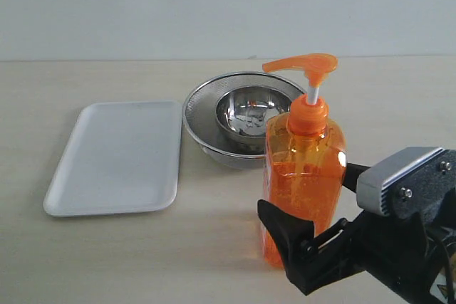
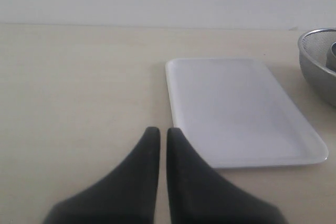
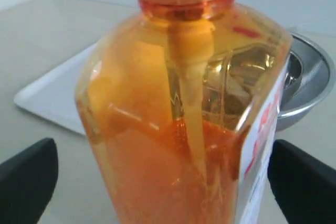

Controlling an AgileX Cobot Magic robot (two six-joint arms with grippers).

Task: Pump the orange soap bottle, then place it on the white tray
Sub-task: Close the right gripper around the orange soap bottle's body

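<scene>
1. The right gripper (image 1: 308,194) is spread wide, with one finger on each side of the bottle's (image 1: 303,176) lower body. The wrist view shows a gap on both sides, so nothing is gripped.
2. The left gripper (image 2: 162,132) is closed and empty, and hangs over the table (image 2: 79,87) near the tray (image 2: 236,108).
3. The bottle stands upright on the table, apart from the tray, with its pump raised.
4. Two nested steel bowls (image 1: 206,115) sit just behind the bottle, beside the tray.

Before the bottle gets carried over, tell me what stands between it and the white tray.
Nothing visible: only bare table lies between the orange soap bottle and the white tray; the steel bowls sit farther back.
</scene>
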